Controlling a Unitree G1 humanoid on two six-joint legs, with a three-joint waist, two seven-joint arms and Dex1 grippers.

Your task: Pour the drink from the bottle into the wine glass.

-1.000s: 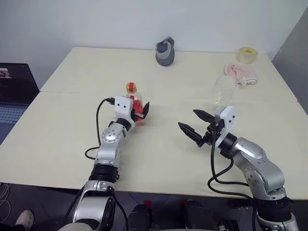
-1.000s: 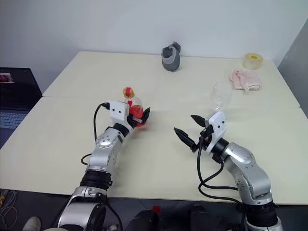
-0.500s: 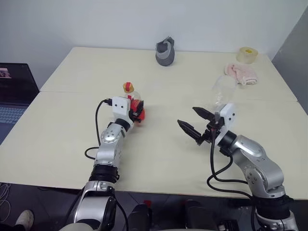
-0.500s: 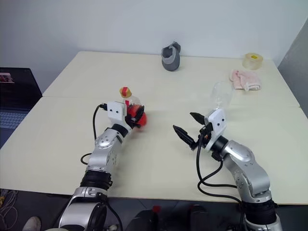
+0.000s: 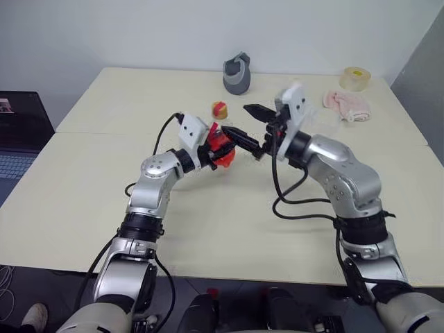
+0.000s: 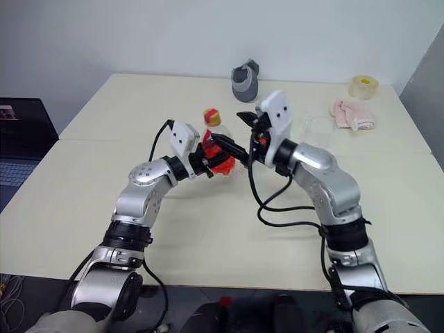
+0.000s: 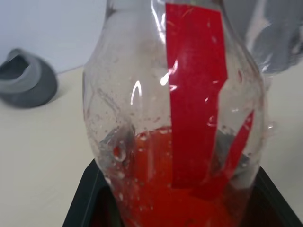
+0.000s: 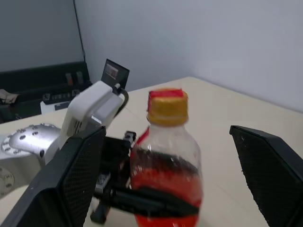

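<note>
My left gripper point(image 5: 219, 148) is shut on the lower body of the bottle point(image 5: 219, 136) and holds it upright above the table. The bottle is small and clear, with a tan cap point(image 8: 167, 107) and a red label point(image 7: 195, 85). The red drink point(image 7: 156, 198) fills its lower part. My right gripper point(image 5: 251, 126) is open and raised just right of the bottle. Its black fingers point(image 8: 71, 179) stand spread on either side of the bottle's top, not closed on it. The wine glass point(image 6: 318, 125) stands behind my right arm, which hides part of it.
A grey object point(image 5: 238, 73) sits at the table's far edge. A roll of tape point(image 5: 355, 77) and a pink cloth point(image 5: 347, 104) lie at the far right. A laptop point(image 5: 21, 132) is off the table's left side. A seam point(image 5: 104, 133) crosses the table.
My left gripper shut on the bottle, then lifted it off the table and carried it right. My right arm rose and swung left, bringing its open fingers up to the bottle.
</note>
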